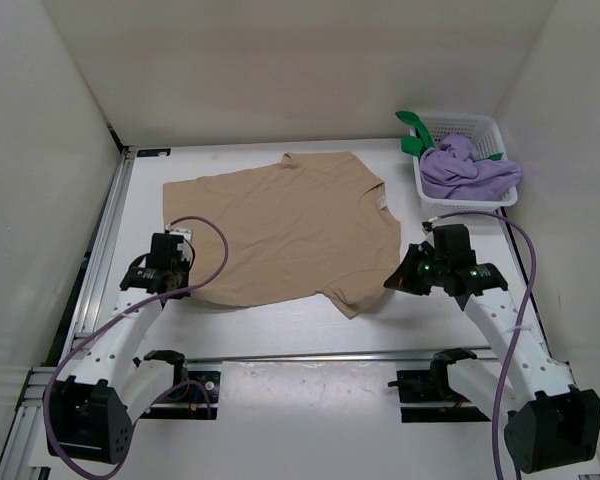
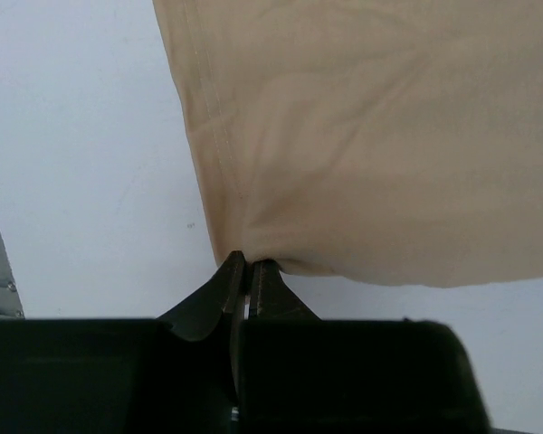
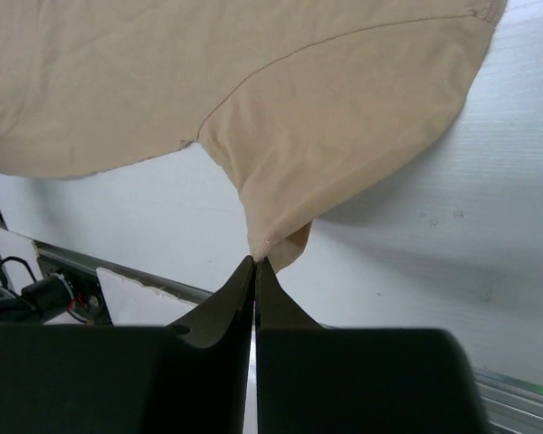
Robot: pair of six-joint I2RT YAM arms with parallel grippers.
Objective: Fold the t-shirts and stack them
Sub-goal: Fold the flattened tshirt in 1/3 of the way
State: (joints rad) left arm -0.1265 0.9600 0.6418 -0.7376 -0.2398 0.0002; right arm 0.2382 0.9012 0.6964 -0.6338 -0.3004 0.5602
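At left: clenched with the left claw (image 2: pixel 246 262) on the near-left hem corner of the tan t-shirt (image 1: pixel 290 225), spread flat across the middle of the table (image 1: pixel 310 330). Right of that: pinched tight with the right claw (image 3: pixel 254 262) on the tip of the near sleeve, lifted a little off the surface. Far right: heaped in the white basket (image 1: pixel 470 122), the purple t-shirt (image 1: pixel 465 172) and green t-shirt (image 1: pixel 412 135), not yet folded. Judged as the opening fold of the first shirt. Next, probably: raise both held points together, carry toward the far edge, lay down evenly, avoid dragging the cloth, then let go.
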